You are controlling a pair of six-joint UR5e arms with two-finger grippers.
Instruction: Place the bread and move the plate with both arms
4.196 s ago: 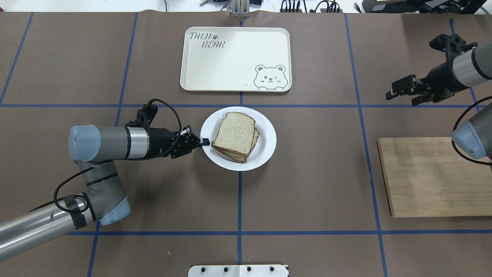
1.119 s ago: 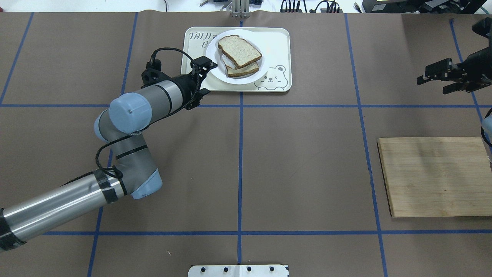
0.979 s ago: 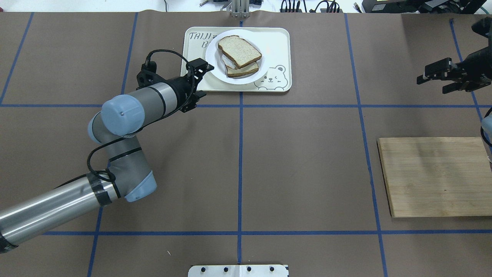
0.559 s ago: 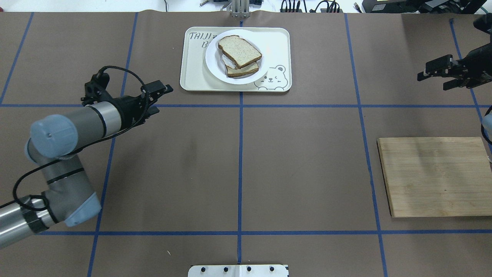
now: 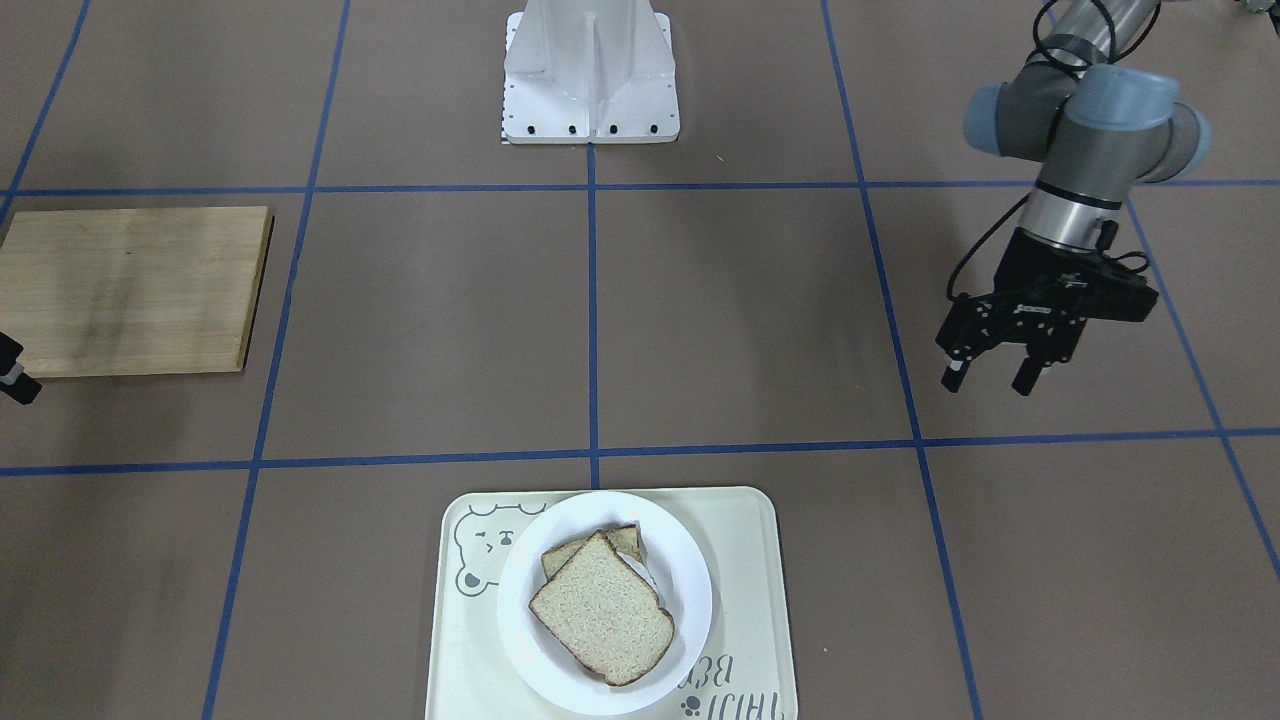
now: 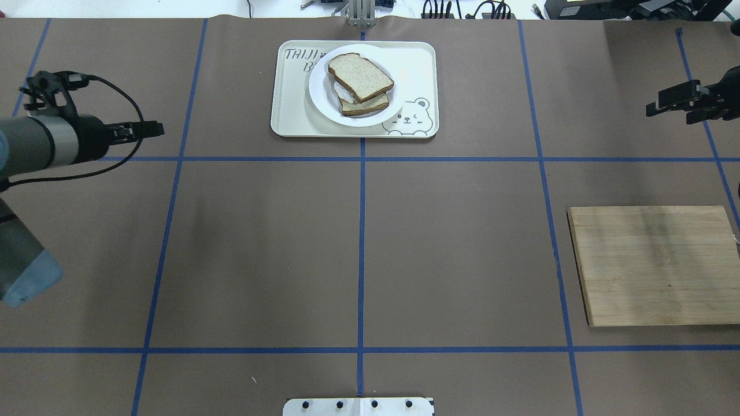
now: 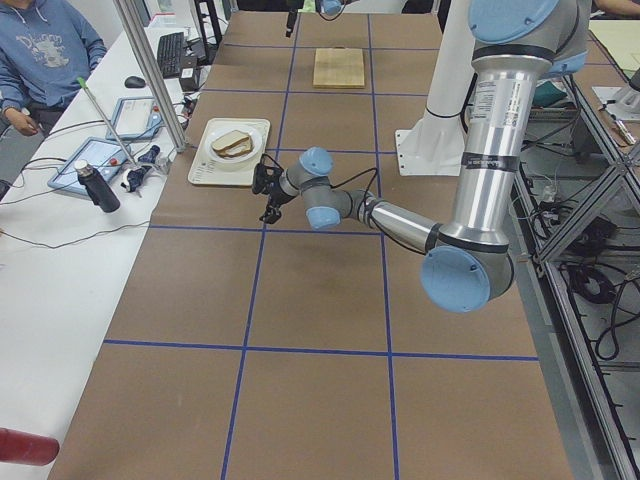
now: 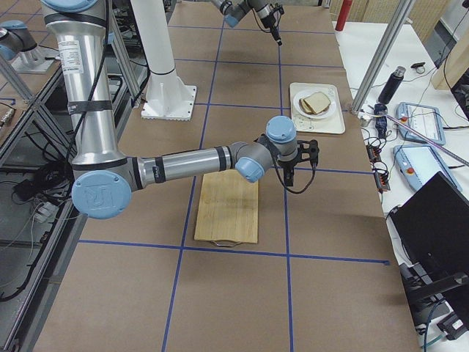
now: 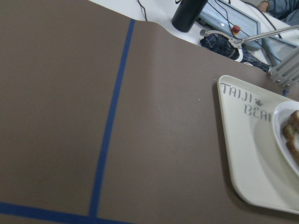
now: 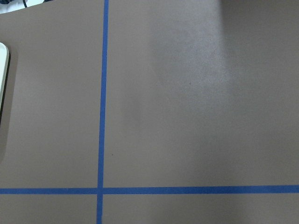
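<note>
**Front-facing view.** Left pincer hangs at right of frame, jaws apart, nothing in them, well apart from the plate. The plate sits inside the bear-print tray at bottom centre. The bread lies on top of a lower slice. Right pincer is only a sliver at the left edge, beside the wooden board.

**Overhead view.** 4.2 s ago you had the plate at frame centre with the left pincer on its rim. 1 s ago it was on the tray at upper centre, with the pincer just off the rim. Now the left pincer is back at the left edge, seen edge-on. Right pincer is at the right edge, jaws apart and empty, farther out than before.

**Left-side view.** Left pincer points down at bare worktop, near the tray but not touching it.

**Left wrist view.** Tray corner and a bit of plate rim show at the right edge.

**Right wrist view.** Worktop, tape lines and a sliver of tray at the left edge.

**Reading.** Both steps look done to me: bread placed, plate delivered and let go. You likely have only the parking of the 2 arms left.
</note>
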